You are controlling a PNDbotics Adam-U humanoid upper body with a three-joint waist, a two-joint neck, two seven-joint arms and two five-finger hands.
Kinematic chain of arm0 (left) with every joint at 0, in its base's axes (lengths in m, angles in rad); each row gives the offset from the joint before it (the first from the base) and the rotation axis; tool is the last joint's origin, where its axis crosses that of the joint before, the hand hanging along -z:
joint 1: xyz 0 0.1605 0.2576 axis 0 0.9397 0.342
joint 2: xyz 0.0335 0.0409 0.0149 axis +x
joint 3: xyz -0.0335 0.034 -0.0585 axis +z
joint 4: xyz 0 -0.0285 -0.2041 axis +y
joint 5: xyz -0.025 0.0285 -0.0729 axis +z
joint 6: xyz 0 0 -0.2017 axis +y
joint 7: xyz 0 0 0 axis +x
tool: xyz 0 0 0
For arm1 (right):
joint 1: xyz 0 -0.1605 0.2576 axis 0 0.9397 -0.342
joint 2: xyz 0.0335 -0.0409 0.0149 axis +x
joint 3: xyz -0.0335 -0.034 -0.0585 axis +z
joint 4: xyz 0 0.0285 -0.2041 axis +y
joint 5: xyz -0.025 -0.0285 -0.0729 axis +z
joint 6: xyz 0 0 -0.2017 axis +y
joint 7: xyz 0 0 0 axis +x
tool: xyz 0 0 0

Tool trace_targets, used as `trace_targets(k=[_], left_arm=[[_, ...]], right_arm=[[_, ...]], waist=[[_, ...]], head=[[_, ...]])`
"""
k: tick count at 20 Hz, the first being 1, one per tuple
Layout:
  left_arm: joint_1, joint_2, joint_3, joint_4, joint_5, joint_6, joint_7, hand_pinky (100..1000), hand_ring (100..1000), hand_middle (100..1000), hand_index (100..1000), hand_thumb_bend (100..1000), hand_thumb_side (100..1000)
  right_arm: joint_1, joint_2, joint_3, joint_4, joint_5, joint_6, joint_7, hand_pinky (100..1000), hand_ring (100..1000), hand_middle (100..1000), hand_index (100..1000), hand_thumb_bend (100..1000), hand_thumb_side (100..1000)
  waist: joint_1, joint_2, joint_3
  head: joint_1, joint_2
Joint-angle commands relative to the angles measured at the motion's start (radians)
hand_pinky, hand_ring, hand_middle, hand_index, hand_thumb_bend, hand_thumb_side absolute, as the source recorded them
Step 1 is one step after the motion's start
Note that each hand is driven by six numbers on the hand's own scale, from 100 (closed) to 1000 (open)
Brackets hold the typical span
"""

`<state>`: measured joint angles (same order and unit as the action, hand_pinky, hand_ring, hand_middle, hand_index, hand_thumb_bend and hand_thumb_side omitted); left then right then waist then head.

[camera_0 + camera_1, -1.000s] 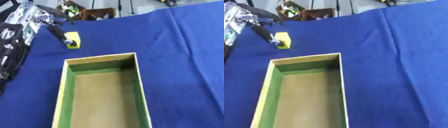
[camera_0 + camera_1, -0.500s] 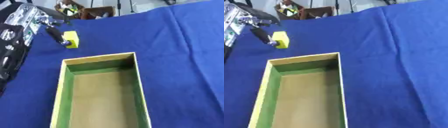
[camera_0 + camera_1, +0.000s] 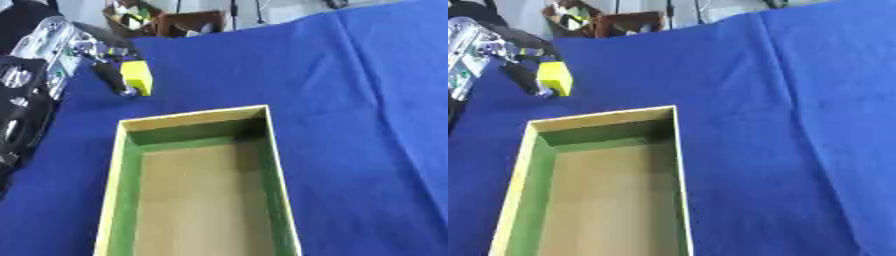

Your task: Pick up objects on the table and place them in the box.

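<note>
blue-clothed counter (image 3: 350, 100) is carrying the open box (image 3: 278, 165), still empty. your left hand (image 3: 52, 55) is working beyond its far left corner, fingers (image 3: 112, 80) pinching the yellow block (image 3: 137, 77), not yet lifting it boxward.

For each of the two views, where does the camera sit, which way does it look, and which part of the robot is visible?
Left eye view: in the head, looking down at the open box on the blue tablecloth; the left robot hand pinches a yellow block at upper left.
Right eye view: beside it, facing the same way; everything sits further left.
Both share box, block, left arm; no right robot hand shows.
</note>
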<state>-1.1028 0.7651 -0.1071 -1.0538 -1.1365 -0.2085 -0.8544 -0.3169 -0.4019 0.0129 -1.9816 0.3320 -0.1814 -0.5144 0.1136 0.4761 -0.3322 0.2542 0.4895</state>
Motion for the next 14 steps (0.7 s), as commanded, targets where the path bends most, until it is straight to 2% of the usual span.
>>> trace_targets(k=[1, 8, 12, 14], left_arm=[[-0.013, 0.041, 0.019, -0.004, 0.018, 0.001, 0.009, 664, 823, 1000, 1000, 334, 621], [-0.01, 0.043, 0.021, 0.004, 0.028, 0.014, 0.013, 647, 805, 1000, 1000, 279, 602], [-0.013, 0.043, 0.02, 0.001, 0.061, 0.014, 0.01, 561, 716, 903, 1000, 212, 559], [-0.015, 0.043, 0.02, -0.001, 0.085, 0.018, 0.008, 458, 601, 740, 922, 100, 491]], right_arm=[[-0.007, -0.019, -0.003, -0.018, 0.006, -0.001, -0.002, 570, 629, 494, 760, 100, 674], [-0.007, -0.018, -0.002, -0.018, 0.009, 0.001, -0.002, 571, 629, 493, 760, 100, 676], [-0.004, -0.018, -0.003, -0.018, 0.011, 0.004, -0.002, 571, 629, 492, 760, 100, 675], [-0.004, -0.019, -0.003, -0.018, 0.012, 0.005, -0.003, 571, 629, 492, 760, 100, 675]], waist=[[-0.011, -0.019, -0.003], [-0.01, -0.011, -0.007], [-0.008, -0.011, -0.005], [-0.007, -0.012, -0.004]], head=[[0.006, -0.017], [0.009, -0.026], [0.007, -0.02], [0.007, -0.017]])
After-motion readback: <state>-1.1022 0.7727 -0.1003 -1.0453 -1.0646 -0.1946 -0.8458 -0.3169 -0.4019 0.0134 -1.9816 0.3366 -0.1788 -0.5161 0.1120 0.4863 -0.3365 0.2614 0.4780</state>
